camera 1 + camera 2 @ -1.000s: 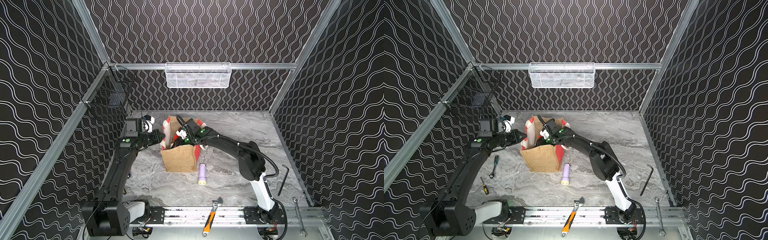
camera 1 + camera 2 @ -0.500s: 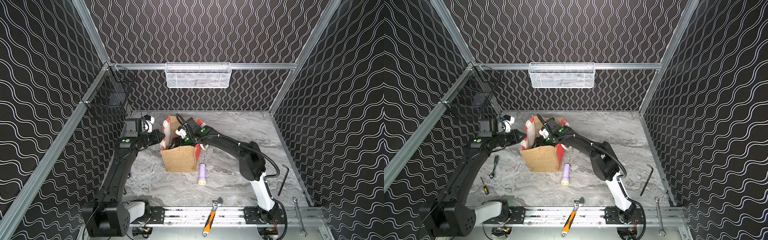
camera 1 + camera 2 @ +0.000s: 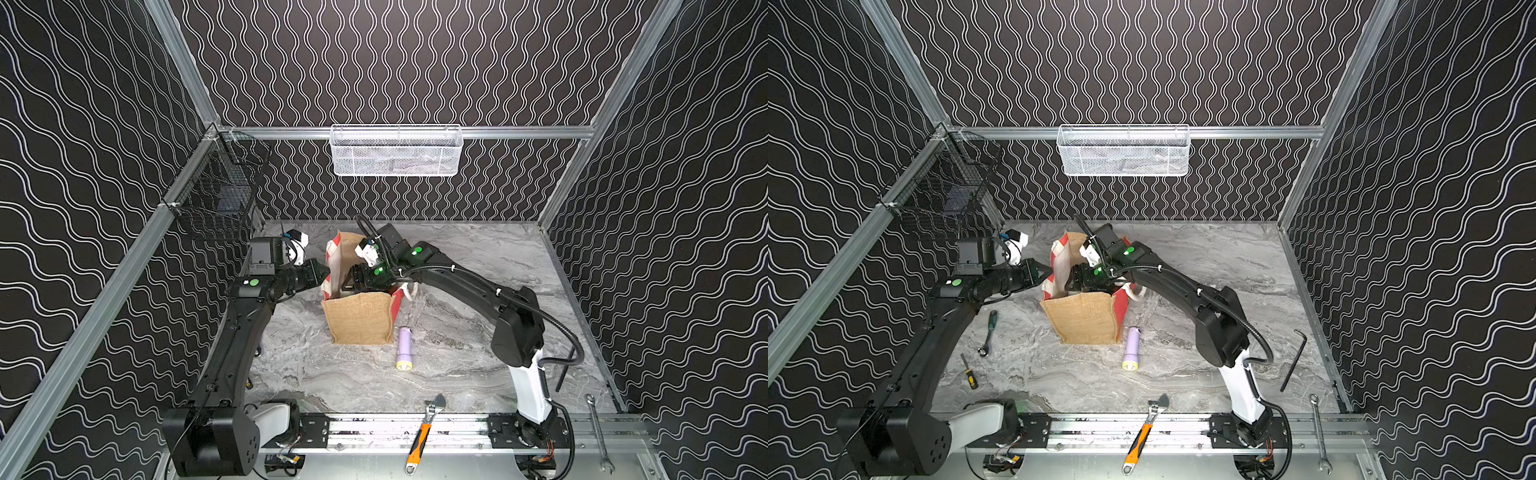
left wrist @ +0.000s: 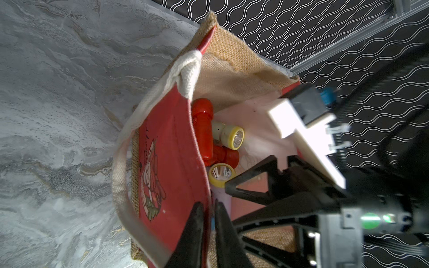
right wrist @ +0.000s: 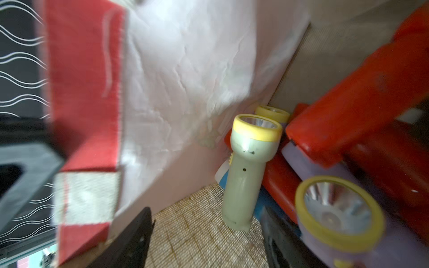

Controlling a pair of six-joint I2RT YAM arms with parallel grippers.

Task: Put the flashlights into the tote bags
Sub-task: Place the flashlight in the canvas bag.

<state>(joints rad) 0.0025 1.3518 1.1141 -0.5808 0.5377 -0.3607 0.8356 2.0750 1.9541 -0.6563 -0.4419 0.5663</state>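
While the tote bag holds flashlights, a lilac one lies beside.

Both top views: even light from above, sharp throughout. Grey marbled tabletop bright, shadows on it soft; dark wavy-patterned walls read dim. Left wrist view: white plastic bracket blown out. Right wrist view: smeared overall, worst at edges; white lining of the tan jute tote bag glares; pale green flashlight clearest.
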